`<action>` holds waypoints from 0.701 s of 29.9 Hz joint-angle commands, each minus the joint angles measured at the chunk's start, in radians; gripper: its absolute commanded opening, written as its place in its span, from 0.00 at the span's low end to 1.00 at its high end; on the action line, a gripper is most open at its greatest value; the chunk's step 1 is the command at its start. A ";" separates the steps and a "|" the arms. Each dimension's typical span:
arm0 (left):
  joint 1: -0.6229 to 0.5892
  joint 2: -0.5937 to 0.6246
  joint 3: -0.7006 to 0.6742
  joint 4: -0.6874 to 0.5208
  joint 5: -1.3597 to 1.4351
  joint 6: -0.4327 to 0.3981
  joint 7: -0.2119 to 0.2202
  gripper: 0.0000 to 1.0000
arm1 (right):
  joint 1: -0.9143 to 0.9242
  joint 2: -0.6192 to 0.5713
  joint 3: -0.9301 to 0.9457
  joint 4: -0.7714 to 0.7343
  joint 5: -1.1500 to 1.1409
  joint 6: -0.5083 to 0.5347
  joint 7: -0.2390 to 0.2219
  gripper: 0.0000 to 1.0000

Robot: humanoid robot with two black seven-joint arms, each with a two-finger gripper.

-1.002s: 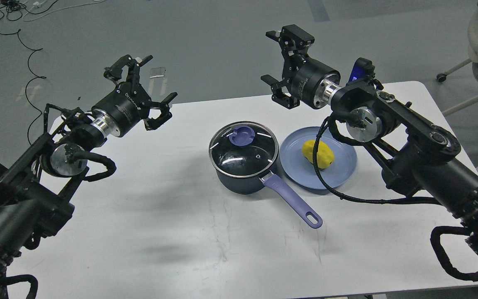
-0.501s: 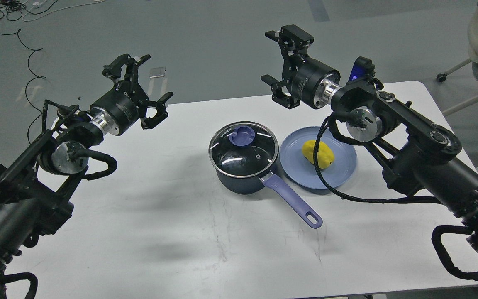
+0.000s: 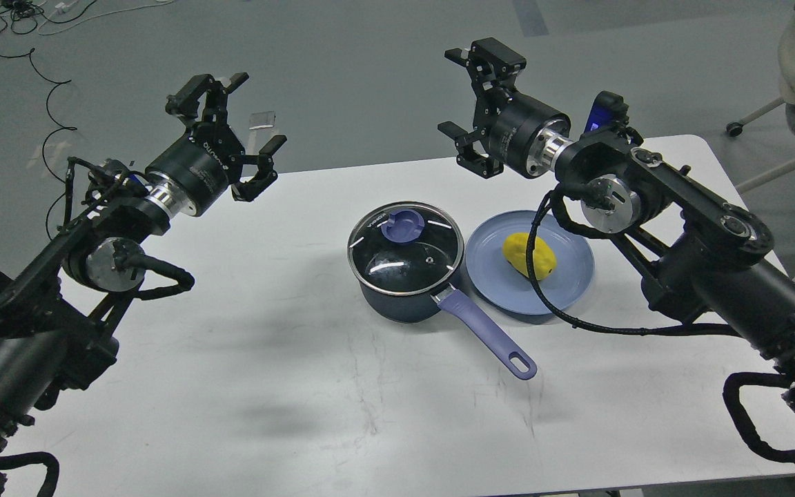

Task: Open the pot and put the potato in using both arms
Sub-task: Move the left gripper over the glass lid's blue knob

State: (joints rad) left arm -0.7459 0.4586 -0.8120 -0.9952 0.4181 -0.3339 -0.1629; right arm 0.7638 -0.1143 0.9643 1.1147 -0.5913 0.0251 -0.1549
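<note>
The pot (image 3: 404, 266) sits mid-table, lid (image 3: 403, 248) on; the potato (image 3: 528, 255) lies on the plate (image 3: 563, 286) at its three o'clock. Both the left gripper (image 3: 228, 131) and right gripper (image 3: 477, 103) are held raised, spread and empty, so nothing is blocked.

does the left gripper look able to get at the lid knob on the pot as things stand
Probably yes. The left gripper is open and raised off to the left of the pot, and the lid knob sits uncovered on top, with only bare table between them.
</note>
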 commanded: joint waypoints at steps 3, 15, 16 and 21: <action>-0.030 0.005 0.002 0.000 0.385 0.087 -0.246 0.98 | -0.003 -0.015 0.002 0.001 0.001 -0.001 0.000 1.00; -0.058 0.067 0.137 -0.282 1.069 0.341 -0.296 0.98 | -0.020 -0.034 0.033 0.010 0.002 -0.001 0.000 1.00; -0.058 0.075 0.169 -0.311 1.118 0.378 -0.296 0.98 | -0.030 -0.039 0.045 0.014 0.002 -0.001 0.000 1.00; -0.079 0.072 0.246 -0.333 1.293 0.470 -0.296 0.98 | -0.063 -0.051 0.065 0.027 0.004 -0.001 0.000 1.00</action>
State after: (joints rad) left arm -0.8084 0.5333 -0.6078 -1.3182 1.6033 0.0834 -0.4593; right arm 0.7169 -0.1551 1.0160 1.1323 -0.5892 0.0245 -0.1549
